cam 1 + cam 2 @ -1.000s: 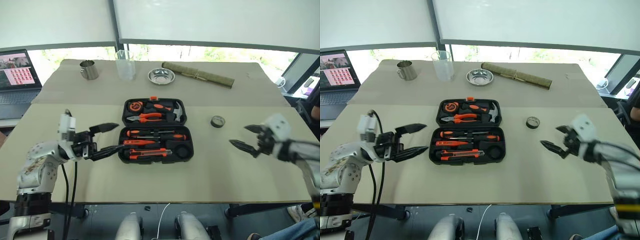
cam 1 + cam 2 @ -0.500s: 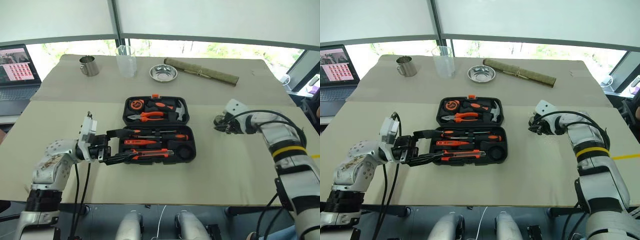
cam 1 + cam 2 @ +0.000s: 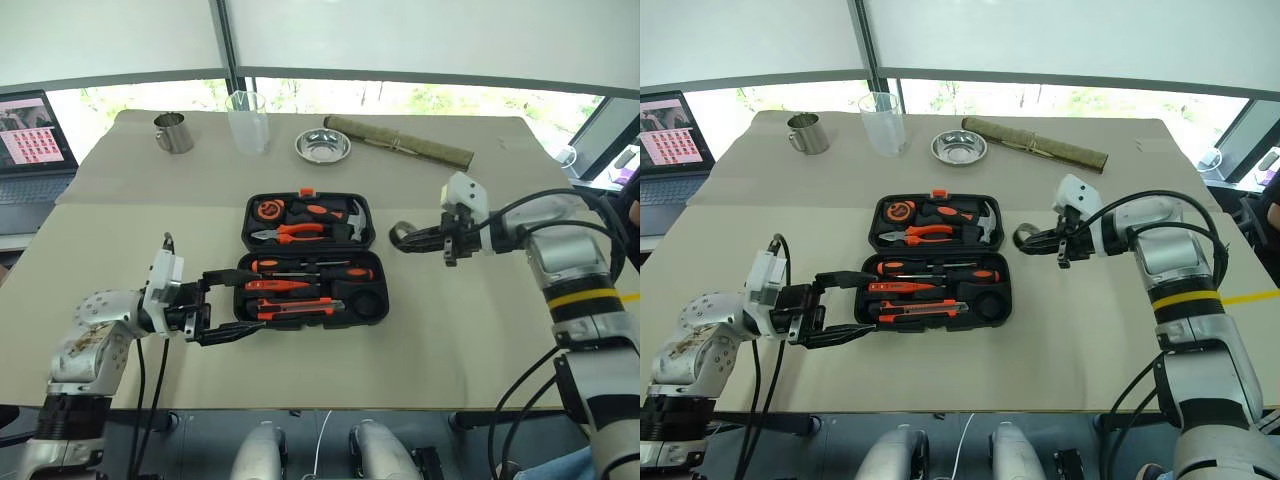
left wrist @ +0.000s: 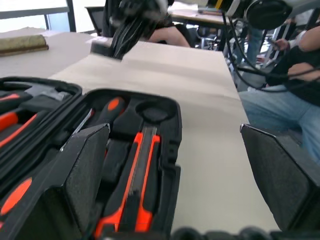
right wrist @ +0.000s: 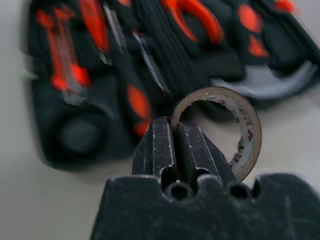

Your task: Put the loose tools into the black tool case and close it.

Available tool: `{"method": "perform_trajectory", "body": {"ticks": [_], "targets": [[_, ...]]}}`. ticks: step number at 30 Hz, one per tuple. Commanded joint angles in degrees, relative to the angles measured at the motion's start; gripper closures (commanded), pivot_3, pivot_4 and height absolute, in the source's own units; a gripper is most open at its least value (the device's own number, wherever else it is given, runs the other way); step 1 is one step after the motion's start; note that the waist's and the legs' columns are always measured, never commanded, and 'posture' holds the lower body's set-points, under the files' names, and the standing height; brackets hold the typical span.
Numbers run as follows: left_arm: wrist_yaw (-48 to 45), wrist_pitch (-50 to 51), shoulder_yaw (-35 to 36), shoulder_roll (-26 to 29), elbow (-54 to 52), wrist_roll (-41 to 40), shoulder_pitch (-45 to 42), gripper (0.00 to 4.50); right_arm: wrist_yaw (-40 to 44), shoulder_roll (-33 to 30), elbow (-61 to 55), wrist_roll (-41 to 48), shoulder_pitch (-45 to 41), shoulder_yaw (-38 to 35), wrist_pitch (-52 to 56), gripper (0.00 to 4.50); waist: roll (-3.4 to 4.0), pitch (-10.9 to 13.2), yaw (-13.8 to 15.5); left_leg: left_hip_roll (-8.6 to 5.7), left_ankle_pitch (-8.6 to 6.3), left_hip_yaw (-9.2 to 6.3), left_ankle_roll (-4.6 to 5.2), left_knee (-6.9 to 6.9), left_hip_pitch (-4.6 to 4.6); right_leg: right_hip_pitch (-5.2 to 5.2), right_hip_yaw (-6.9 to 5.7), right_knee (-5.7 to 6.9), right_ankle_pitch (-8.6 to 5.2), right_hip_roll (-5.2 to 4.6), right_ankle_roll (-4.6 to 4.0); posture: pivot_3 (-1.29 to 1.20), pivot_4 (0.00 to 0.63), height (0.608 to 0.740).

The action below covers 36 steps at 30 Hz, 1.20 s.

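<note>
My tool case (image 3: pixel 372 305) is black, and the tools in it are orange and black. My utility knife (image 3: pixel 297 306) is orange with black, and the hammer (image 3: pixel 352 223) has a grey head. The tape roll (image 5: pixel 235 132) is dark outside and pale brown inside. My right gripper (image 5: pixel 177 145) has black fingers, and so does my left gripper (image 3: pixel 232 303). The table (image 3: pixel 480 340) is tan. Far off, the mat (image 3: pixel 398 143) is olive green and the bowl (image 3: pixel 323 146) is shiny silver.

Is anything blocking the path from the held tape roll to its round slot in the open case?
Nothing visible does. The right end effector holds the small dark tape roll just right of the open black plastic tool case. The empty round recess sits uncovered at the case's near right corner.
</note>
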Motion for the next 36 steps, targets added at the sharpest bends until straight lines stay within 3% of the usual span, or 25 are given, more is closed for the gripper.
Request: {"method": "perform_trajectory", "body": {"ticks": [1, 8, 18, 22, 27, 32, 35, 36], "targets": [[-0.2, -2.4, 1.3, 0.2, -1.3, 0.2, 1.6, 0.00, -4.4, 0.1, -14.2, 3.3, 4.7, 2.1, 10.7, 4.42, -0.01, 0.0, 0.0, -0.03, 0.00, 0.01, -0.01, 0.03, -0.03, -0.01, -0.01, 0.02, -0.01, -0.04, -0.01, 0.00, 0.150, 0.740], [1.1, -2.5, 0.8, -0.4, -3.5, -0.5, 3.0, 0.00, -13.3, 0.7, -15.9, -5.2, 10.1, 8.9, 8.1, 4.42, -0.05, 0.0, 0.2, -0.09, 0.05, 0.11, -0.08, 0.29, 0.01, 0.05, 0.03, 0.10, 0.00, -0.07, 0.02, 0.00, 0.150, 0.740], [1.8, -1.5, 1.2, -0.4, -4.4, -1.7, 3.0, 0.00, -13.1, 0.5, -12.1, -9.1, 6.8, 13.6, 7.0, 4.42, -0.15, -0.1, 0.0, -0.07, 0.05, 0.10, -0.08, 0.25, 0.07, 0.06, 0.05, 0.17, 0.00, 0.00, 0.01, 0.00, 0.150, 0.740], [3.7, -0.2, 2.1, -0.3, -4.0, -2.3, 2.6, 0.00, -11.5, 1.0, -12.3, -7.7, 5.1, 12.8, 5.6, 3.12, -0.16, -0.1, 0.1, -0.06, 0.05, 0.08, -0.07, 0.25, 0.07, 0.04, 0.04, 0.17, 0.00, 0.01, 0.01, 0.00, 0.150, 0.740], [10.9, 8.4, 4.2, 1.7, -3.3, -3.1, 1.4, 0.00, -4.1, -0.4, -8.7, -0.9, 3.6, 5.9, 1.2, 1.58, -0.19, 0.0, 0.1, -0.06, 0.05, 0.03, -0.07, 0.23, 0.02, 0.03, 0.01, 0.14, -0.01, 0.01, 0.01, 0.00, 0.150, 0.740], [21.2, 12.4, 7.4, 0.8, 2.9, -1.4, -3.6, 0.00, 2.4, -2.8, -3.1, 6.2, 3.9, -1.4, 0.5, 1.58, -0.27, 0.0, 0.3, -0.08, 0.05, 0.01, -0.07, 0.25, 0.03, 0.07, -0.01, 0.14, 0.00, -0.02, 0.02, 0.00, 0.150, 0.740], [29.6, 13.8, 7.8, -1.2, 7.6, 1.3, -8.3, 0.68, -4.8, 0.9, 8.0, 1.7, 3.2, -4.7, -11.2, 2.29, -0.33, 0.0, 0.0, -0.08, 0.05, -0.01, -0.07, 0.24, 0.08, 0.10, -0.01, 0.15, 0.00, 0.01, 0.01, 0.00, 0.150, 0.740], [32.0, 14.8, 7.1, -1.8, 9.0, 2.3, -10.1, 1.18, -8.4, 2.4, 12.1, -1.5, 2.5, -4.5, -17.1, 2.74, -0.35, 0.0, -0.1, -0.08, 0.05, 0.02, -0.07, 0.24, 0.12, 0.12, 0.01, 0.17, 0.00, 0.02, 0.01, 0.00, 0.150, 0.740]]}}
